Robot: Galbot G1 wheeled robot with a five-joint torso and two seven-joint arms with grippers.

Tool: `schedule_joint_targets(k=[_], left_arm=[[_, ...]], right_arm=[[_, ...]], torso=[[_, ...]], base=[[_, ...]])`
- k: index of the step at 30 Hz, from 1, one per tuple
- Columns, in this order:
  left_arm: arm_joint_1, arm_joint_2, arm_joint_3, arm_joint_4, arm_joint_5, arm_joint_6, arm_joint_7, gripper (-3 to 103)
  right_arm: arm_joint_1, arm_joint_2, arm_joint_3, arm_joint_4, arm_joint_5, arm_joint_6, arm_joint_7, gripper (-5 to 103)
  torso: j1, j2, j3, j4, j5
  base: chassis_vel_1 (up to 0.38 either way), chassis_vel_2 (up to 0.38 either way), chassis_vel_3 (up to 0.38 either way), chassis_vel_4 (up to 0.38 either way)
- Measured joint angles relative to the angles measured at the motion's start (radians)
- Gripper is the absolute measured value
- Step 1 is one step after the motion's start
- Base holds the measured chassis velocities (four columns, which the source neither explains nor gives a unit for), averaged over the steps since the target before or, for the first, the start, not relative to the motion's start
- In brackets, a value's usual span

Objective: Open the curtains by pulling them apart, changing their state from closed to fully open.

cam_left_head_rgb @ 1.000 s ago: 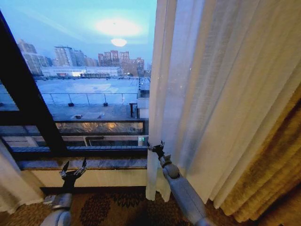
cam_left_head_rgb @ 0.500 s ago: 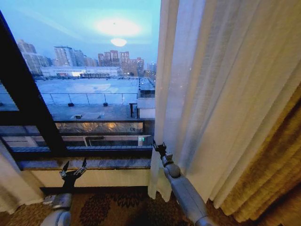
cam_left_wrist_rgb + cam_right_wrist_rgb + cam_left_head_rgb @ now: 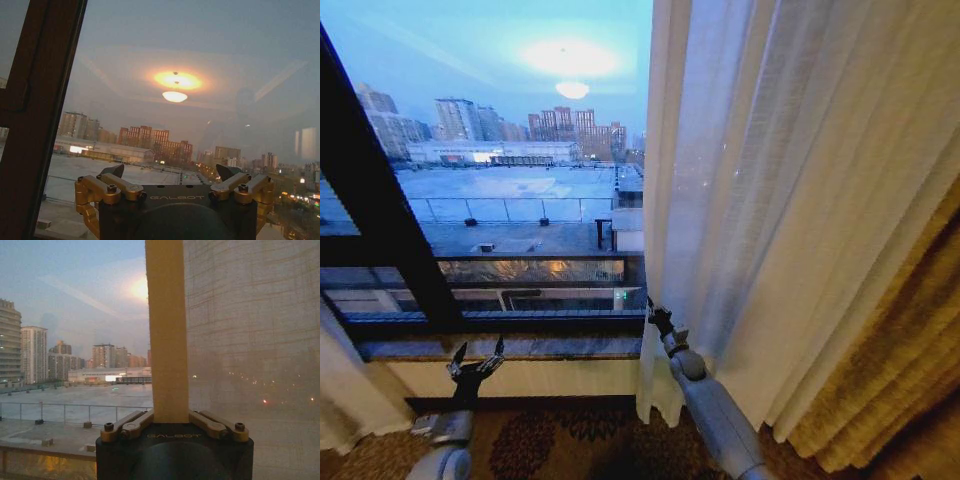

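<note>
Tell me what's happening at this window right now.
A robot is opening the sheer white curtains. Its right gripper is shut on the inner edge of the right-hand curtain, low near the sill, with the panel bunched to the right beside the gold drape. Its left gripper hangs open and empty in front of the sill. Most of the glass is uncovered, showing the city outside.

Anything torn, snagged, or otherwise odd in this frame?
Nothing stands out. The right gripper is shut on the sheer curtain's hemmed edge, which hangs straight with no visible tear. The left gripper hangs open near the sill, touching nothing.
</note>
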Motion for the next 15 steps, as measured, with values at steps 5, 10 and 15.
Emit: schedule_joint_targets(k=[5,10,15], left_arm=[[0.000,0.000,0.000,0.000,0.000,0.000,0.000,100],[0.000,0.000,0.000,0.000,0.000,0.000,0.000,100],[0.000,0.000,0.000,0.000,0.000,0.000,0.000,100]], right_arm=[[-0.002,-0.006,0.008,0.000,0.003,-0.003,-0.001,0],[-0.006,-0.010,0.012,0.002,0.005,-0.004,-0.001,0],[-0.006,-0.016,0.019,0.004,0.014,-0.004,0.001,0]], torso=[[0.000,0.000,0.000,0.0000,0.0000],[0.000,0.000,0.000,0.0001,-0.0001],[0.000,0.000,0.000,0.0001,-0.0001]], base=[[-0.020,-0.016,0.020,0.017],[-0.083,-0.107,0.096,0.098],[-0.194,-0.202,0.206,0.191]])
